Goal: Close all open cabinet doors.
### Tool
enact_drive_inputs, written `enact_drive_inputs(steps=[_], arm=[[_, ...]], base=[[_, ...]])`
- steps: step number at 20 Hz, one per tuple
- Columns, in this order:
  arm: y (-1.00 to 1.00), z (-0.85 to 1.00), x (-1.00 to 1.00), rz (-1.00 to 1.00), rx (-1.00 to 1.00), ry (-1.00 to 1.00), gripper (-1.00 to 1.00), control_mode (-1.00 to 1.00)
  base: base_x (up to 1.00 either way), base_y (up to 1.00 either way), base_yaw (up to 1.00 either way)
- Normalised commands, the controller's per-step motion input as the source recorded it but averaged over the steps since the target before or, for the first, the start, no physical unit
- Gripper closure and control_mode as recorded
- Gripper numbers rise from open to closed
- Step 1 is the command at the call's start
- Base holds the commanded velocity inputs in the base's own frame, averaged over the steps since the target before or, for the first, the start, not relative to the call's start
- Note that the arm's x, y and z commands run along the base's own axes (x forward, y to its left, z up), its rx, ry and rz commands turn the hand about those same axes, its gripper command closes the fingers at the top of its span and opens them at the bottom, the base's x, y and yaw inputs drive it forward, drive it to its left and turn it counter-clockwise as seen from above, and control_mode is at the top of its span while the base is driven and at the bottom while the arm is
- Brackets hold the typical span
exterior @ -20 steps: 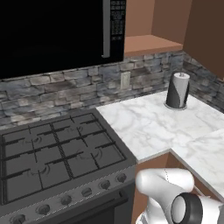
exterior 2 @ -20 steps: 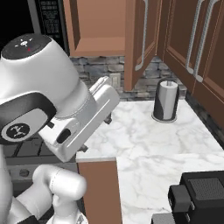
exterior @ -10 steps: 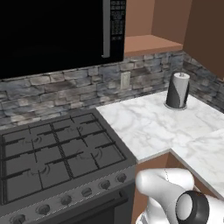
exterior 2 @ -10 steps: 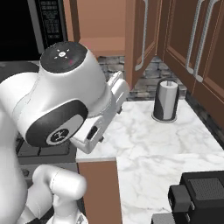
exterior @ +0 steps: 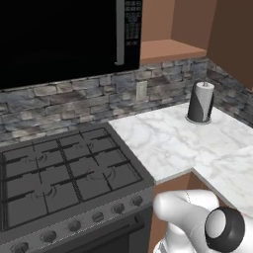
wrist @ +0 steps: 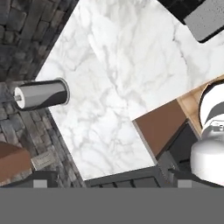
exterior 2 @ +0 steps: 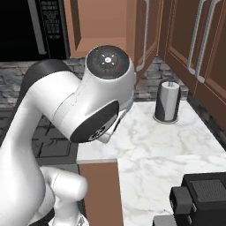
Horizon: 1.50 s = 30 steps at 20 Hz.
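Note:
One cabinet door (exterior 2: 140, 39) stands swung open beside the microwave, its silver bar handle (exterior 2: 145, 37) facing right; the bare shelf (exterior 2: 99, 26) shows behind it. From the left base view the same open door (exterior: 232, 39) is a plain brown panel at the right edge, beside the open shelf (exterior: 170, 49). Further cabinet doors (exterior 2: 190, 35) on the right wall look shut. My arm (exterior 2: 97, 106) rises high over the counter corner. In the hand view my gripper (wrist: 111, 184) looks down at the counter, open, fingertips wide apart, nothing between them.
A paper towel roll (exterior 2: 167, 101) (exterior: 200, 101) (wrist: 41, 94) stands on the marble counter (exterior 2: 150, 145) near the stone wall. A black appliance (exterior 2: 198, 198) sits at the counter's front right. The gas stove (exterior: 64, 178) and black microwave (exterior: 64, 34) are to the left.
The arm has swung to the right in the right base view; its big joint now sits a little lower. Doors and counter items have not moved. The gripper stays open.

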Motion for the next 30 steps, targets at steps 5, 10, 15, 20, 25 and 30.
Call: enact_drive_inputs(steps=[5, 10, 15, 20, 25, 30], arm=[[-0.08, 0.02, 0.45, 0.15, 0.09, -0.23, -1.0, -1.0], [-0.04, 0.03, 0.37, 0.09, 0.04, -0.31, -1.0, -1.0], [-0.03, 0.0, 0.49, 0.02, 0.01, -0.24, -1.0, -1.0], [-0.2, 0.0, 0.47, 0.0, 0.0, -0.13, -1.0, -1.0], [-0.33, 0.01, 0.37, 0.01, 0.01, -0.08, -1.0, -1.0], [-0.37, 0.05, 0.26, 0.0, 0.0, 0.0, -1.0, -1.0]], base=[[0.0, 0.0, 0.0], [0.0, 0.0, 0.0], [0.0, 0.0, 0.0], [0.0, 0.0, 0.0], [0.0, 0.0, 0.0], [0.0, 0.0, 0.0]])
